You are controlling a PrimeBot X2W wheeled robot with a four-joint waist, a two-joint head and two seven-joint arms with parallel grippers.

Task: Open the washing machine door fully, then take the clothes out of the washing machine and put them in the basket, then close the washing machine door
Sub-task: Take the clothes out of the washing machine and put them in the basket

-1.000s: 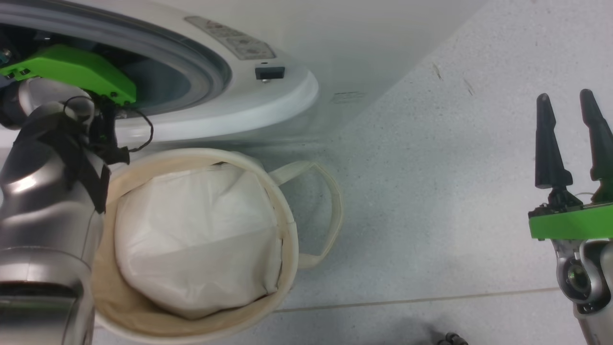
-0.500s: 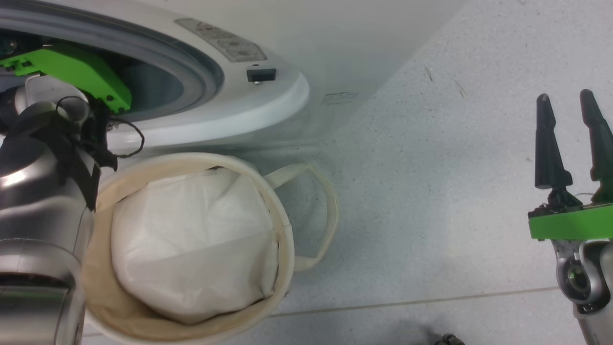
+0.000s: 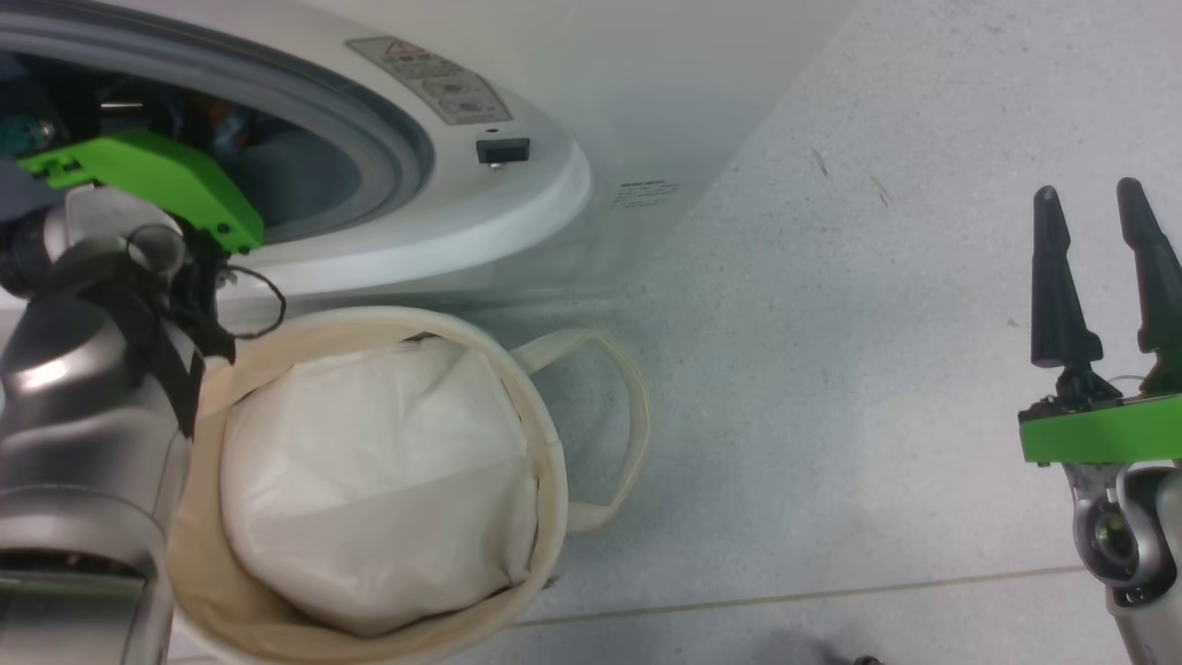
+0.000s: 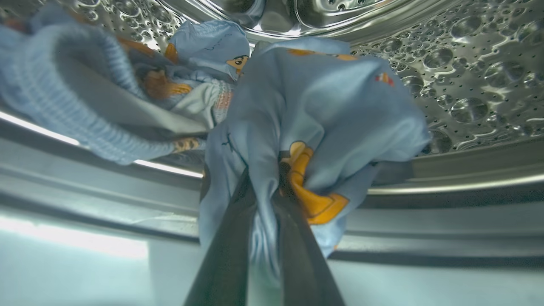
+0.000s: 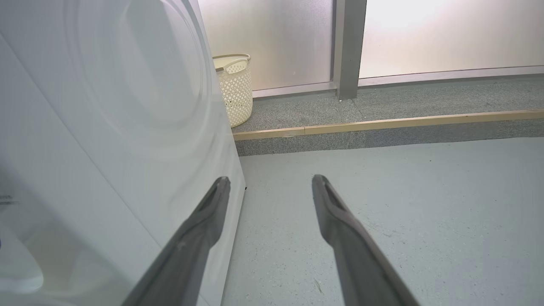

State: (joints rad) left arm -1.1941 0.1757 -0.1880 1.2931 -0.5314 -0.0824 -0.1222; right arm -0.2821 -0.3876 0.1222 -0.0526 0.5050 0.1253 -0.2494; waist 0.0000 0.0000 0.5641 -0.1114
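Left pincer [image 4: 267, 178] was clenched on a fold of the clothes [image 4: 323, 97], blue bear-print fabric bunched between the two dark fingers just behind the tips. Rest of the garment lay in the drum [image 4: 467, 63] by its near lip, ribbed cuff trailing left in the wrist view, so the clothes were inside the washing machine [image 3: 536, 194], not out yet. Thin pinch, probably taken because that fold sat nearest the gasket [image 3: 388, 129]; could slip on the pull

Left arm pose: silver forearm [image 3: 83, 443] ran up the left of the head view, over the left rim of the basket [image 3: 549, 462]. Wrist with green mount [image 3: 157, 180] was through the port, fingers pointing into the drum

Basket sat on the floor [image 3: 831, 369] just below the port, close against the machine front, which I read as a short drop for the clothes. White padding sheet [image 3: 369, 480] lay in it

Right pincer [image 3: 1087, 192] was released, jaws apart, parked well off to the right over bare floor, clear of the work
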